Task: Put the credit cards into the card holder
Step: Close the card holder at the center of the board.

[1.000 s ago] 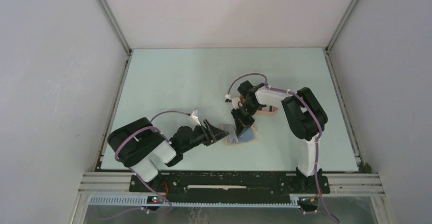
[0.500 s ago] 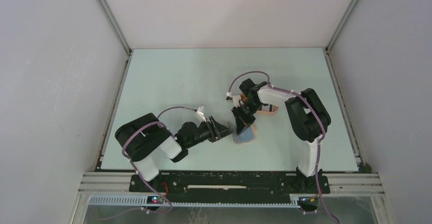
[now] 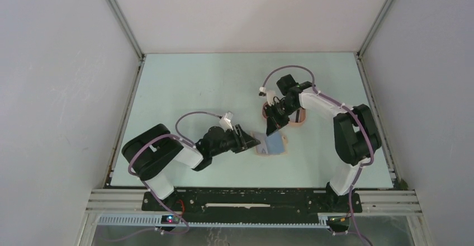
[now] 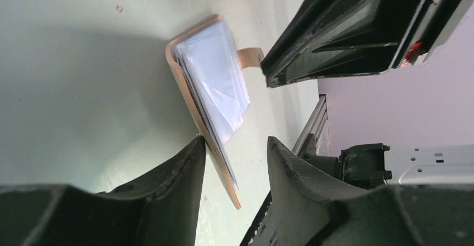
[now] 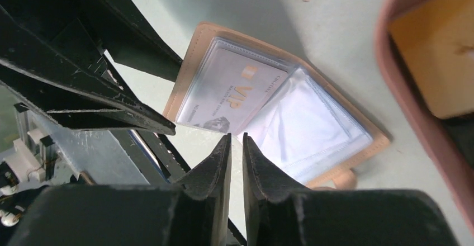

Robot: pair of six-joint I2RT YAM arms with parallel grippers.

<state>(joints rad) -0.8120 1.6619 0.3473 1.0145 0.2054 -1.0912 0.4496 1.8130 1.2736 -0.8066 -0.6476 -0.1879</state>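
Observation:
The tan card holder (image 3: 274, 145) lies open on the table, its clear sleeves (image 5: 313, 128) facing up. A light blue-grey credit card (image 5: 229, 98) marked VIP sits inside the left sleeve. My left gripper (image 3: 251, 142) is open, with the holder's raised cover edge (image 4: 193, 103) between its jaws and touching one finger (image 4: 184, 168). My right gripper (image 5: 236, 138) hovers just above the holder, its jaws parted by a narrow slit with nothing in them. A yellowish credit card (image 5: 441, 61) lies in the peach tray.
The peach-pink oval tray (image 3: 300, 121) stands right behind the card holder, partly under the right arm; its rim (image 5: 405, 109) is close to the right fingers. The two grippers crowd each other over the holder. The right gripper's body (image 4: 346, 39) hangs beside the holder in the left wrist view.
My left gripper has slid right up to the holder's edge, its jaws narrowing. The right gripper has drawn back toward the tray and parted slightly. The holder now lies open.

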